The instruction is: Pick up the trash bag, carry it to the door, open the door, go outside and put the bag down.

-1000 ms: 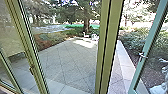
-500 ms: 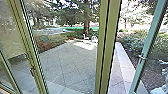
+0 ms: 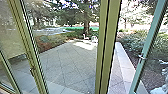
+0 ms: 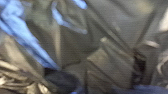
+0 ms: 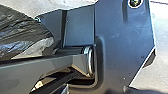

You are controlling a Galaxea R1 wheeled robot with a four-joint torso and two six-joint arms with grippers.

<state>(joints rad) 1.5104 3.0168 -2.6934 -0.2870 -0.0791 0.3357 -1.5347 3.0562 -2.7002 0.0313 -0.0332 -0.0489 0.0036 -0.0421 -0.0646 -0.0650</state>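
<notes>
The dark, wrinkled trash bag [image 4: 110, 57] lies very close in the left wrist view, with bluish sheen on its folds. In the right wrist view a glossy part of the bag [image 5: 22, 32] shows beside the robot's own plate and jointed bar. In the head view, a glass door's teal frame [image 3: 147, 42] carries a metal handle [image 3: 141, 57]. Left of it stands a thick olive post [image 3: 107, 47], and another glazed frame [image 3: 28, 47] with a small handle [image 3: 32, 71] is further left. How far the doors stand open I cannot tell.
Beyond the glass lies a paved patio [image 3: 67, 62], with a pale kerb [image 3: 125, 65] along its right side. Shrubs [image 3: 132, 40] and a planted bed [image 3: 46, 41] border the paving. White chairs [image 3: 94, 39] stand near a tree trunk [image 3: 86, 27] at the far end.
The head view has shifted very slightly since a second ago, so the camera has moved a little. Over the last half second it looks steady.
</notes>
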